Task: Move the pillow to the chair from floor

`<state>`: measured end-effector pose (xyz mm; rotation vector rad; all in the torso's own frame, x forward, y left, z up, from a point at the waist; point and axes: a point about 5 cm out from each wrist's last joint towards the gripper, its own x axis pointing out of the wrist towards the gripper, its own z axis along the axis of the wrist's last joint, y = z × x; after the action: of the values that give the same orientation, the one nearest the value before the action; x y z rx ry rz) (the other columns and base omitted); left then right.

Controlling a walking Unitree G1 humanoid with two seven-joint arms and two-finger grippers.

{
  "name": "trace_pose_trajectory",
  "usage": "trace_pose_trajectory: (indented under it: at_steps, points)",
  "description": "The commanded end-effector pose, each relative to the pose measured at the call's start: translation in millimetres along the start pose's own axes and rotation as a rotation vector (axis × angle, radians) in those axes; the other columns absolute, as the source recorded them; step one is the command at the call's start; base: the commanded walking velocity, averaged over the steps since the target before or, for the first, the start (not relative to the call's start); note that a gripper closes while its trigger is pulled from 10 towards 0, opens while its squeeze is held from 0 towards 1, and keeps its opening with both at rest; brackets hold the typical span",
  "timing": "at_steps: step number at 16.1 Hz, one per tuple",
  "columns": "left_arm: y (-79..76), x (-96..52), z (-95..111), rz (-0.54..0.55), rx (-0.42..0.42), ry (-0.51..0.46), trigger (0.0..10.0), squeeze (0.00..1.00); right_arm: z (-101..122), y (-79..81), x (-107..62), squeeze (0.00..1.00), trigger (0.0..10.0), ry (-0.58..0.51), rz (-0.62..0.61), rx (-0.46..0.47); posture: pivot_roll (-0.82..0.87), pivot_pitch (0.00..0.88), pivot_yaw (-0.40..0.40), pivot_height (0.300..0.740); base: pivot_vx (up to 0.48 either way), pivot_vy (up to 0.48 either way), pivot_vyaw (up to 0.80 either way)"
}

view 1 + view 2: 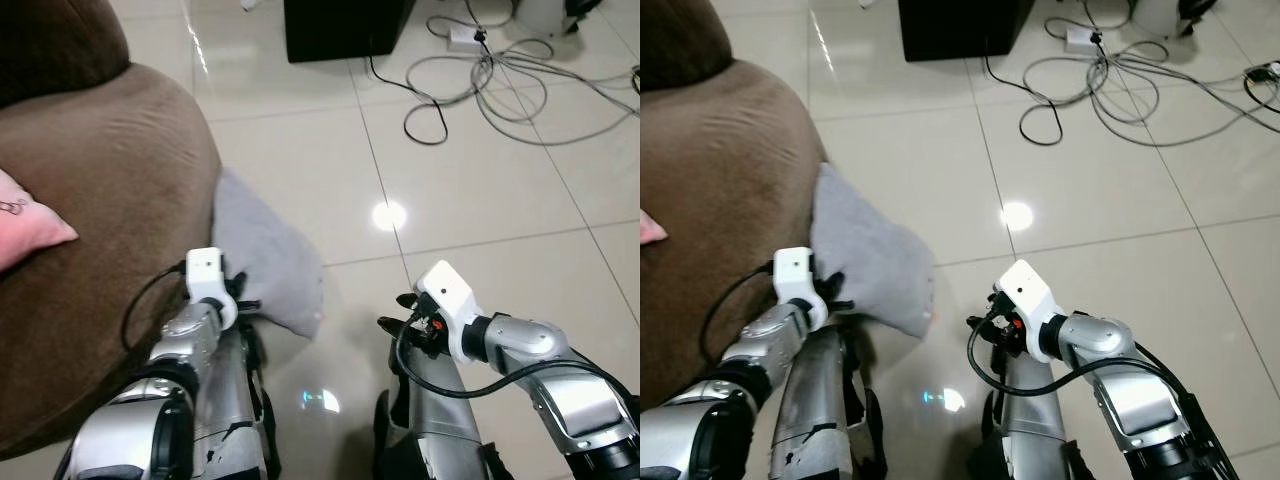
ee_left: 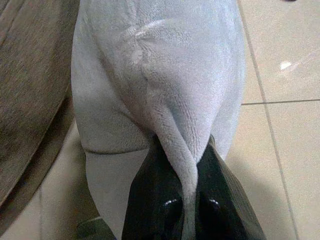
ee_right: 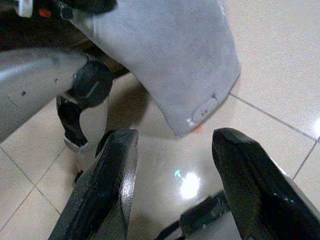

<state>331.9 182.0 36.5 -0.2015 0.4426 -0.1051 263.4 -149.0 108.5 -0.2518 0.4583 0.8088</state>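
Here the grey pillow (image 1: pixel 262 250) hangs against the right side of the brown chair (image 1: pixel 110 180), its lower corner near the tiled floor (image 1: pixel 470 200) but whether it touches can't be told. Left claw (image 2: pixel 189 200) is clamped tight on a pinched fold of the pillow's near edge, fabric squeezed between the two black fingers (image 2: pixel 150 200). In the head views the left claw (image 1: pixel 240 305) sits just at the pillow's near-left edge, right beside the chair's side. A small tag (image 3: pixel 204 109) shows on the pillow's bottom corner in the right wrist view.

Right claw (image 3: pixel 172 165) is spread open, holding nothing, hovering over the floor near the pillow's lower corner, not touching it. In the head views the right claw (image 1: pixel 400 315) is to the right of the pillow, a gap of bare tile between them.

A pink cushion (image 1: pixel 25 230) lies on the chair seat at far left. A black box (image 1: pixel 345 28) stands on the floor at the far side, with a tangle of cables (image 1: pixel 490 85) to its right. A bright light reflection (image 1: pixel 388 214) sits on the tile right of the pillow.
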Motion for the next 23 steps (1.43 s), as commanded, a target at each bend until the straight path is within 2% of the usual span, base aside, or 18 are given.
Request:
trace_pose_trajectory:
  at_steps: [1, 4, 7, 8, 10, 11, 12, 13, 14, 15, 16, 18, 20, 21, 23]
  points:
    - [-4.2, -0.2, -1, -0.035, -0.011, -0.019, 0.0, 0.00, 1, 1.6, 2.9, 0.00, 10.0, -0.004, -0.009, 0.008, -0.11, 0.194, 0.018, 0.550, 0.000, 0.000, 0.00]
    - [-12.3, 1.3, 0, -0.082, -0.025, -0.041, 0.0, 0.00, -2, -0.9, 8.3, 0.00, 10.0, -0.004, -0.058, 0.039, -0.08, 0.146, 0.028, 0.550, 0.000, 0.000, 0.00]
    - [-18.4, 2.6, 14, -0.129, 0.001, -0.116, 0.0, 0.00, -5, -14.3, 14.9, 0.00, 10.0, -0.008, -0.199, 0.076, -0.07, 0.076, 0.029, 0.550, 0.000, 0.000, 0.00]
    - [-24.2, 3.4, 27, -0.170, 0.027, -0.182, 0.0, 0.00, -3, -22.7, 16.5, 0.00, 10.0, -0.033, -0.269, 0.065, -0.06, 0.003, 0.036, 0.550, 0.000, 0.000, 0.00]
    - [-32.5, -0.8, 48, -0.229, 0.075, -0.315, 0.0, 0.00, -3, -32.4, 19.2, 0.00, 10.0, -0.069, -0.423, 0.074, -0.07, 0.000, 0.055, 0.550, 0.000, 0.000, 0.00]
    - [-35.3, -6.6, 55, -0.241, 0.065, -0.381, 0.0, 0.00, -4, -33.1, 18.7, 0.00, 10.0, -0.097, -0.492, 0.097, -0.07, 0.000, 0.063, 0.550, 0.000, 0.000, 0.00]
    - [-37.8, -17.1, 60, -0.198, 0.076, -0.440, 0.0, 0.00, -9, -31.2, 16.1, 0.00, 10.0, -0.122, -0.555, 0.159, -0.07, 0.000, 0.066, 0.550, 0.000, 0.000, 0.00]
    - [-39.7, -21.7, 60, -0.184, 0.088, -0.457, 0.0, 0.00, -12, -29.8, 14.7, 0.00, 10.0, -0.123, -0.574, 0.191, -0.08, 0.000, 0.075, 0.550, 0.000, 0.000, 0.00]
    - [-43.3, -29.7, 56, -0.161, 0.105, -0.477, 3.6, 0.00, -16, -26.0, 12.0, 0.00, 10.0, -0.154, -0.603, 0.237, -0.09, 0.000, 0.083, 0.550, 0.000, 0.000, 0.00]
    - [-47.9, -37.4, 48, -0.149, 0.122, -0.465, 10.0, 0.00, -23, -22.1, 10.9, 0.00, 10.0, -0.159, -0.647, 0.261, -0.09, 0.000, 0.089, 0.560, 0.000, 0.000, 0.00]
    - [-51.3, -39.8, 40, -0.146, 0.139, -0.435, 10.0, 0.00, -30, -19.1, 11.4, 0.00, 10.0, -0.143, -0.666, 0.256, -0.09, 0.000, 0.084, 0.570, 0.000, 0.000, 0.00]
    - [-53.7, -42.2, 35, -0.151, 0.231, -0.414, 10.0, 0.00, -35, -15.6, 15.1, 0.00, 10.0, -0.124, -0.674, 0.242, -0.10, 0.000, 0.091, 0.585, 0.000, 0.000, 0.00]
    - [-51.1, -48.6, 42, -0.107, 0.245, -0.459, 10.0, 0.00, -32, -18.9, 15.0, 0.00, 10.0, -0.147, -0.686, 0.244, -0.09, 0.000, 0.084, 0.600, 0.000, 0.000, 0.00]
    - [-58.0, -57.4, 47, -0.127, 0.272, -0.471, 10.0, 0.00, -26, -20.5, 14.3, 0.00, 10.0, -0.173, -0.686, 0.248, -0.08, 0.000, 0.073, 0.615, 0.000, 0.000, 0.00]
    - [-72.3, -64.8, 41, -0.197, 0.333, -0.468, 10.0, 0.00, -17, -17.7, 18.1, 0.00, 10.0, -0.186, -0.635, 0.223, -0.06, 0.000, 0.056, 0.635, 0.000, 0.000, 0.00]
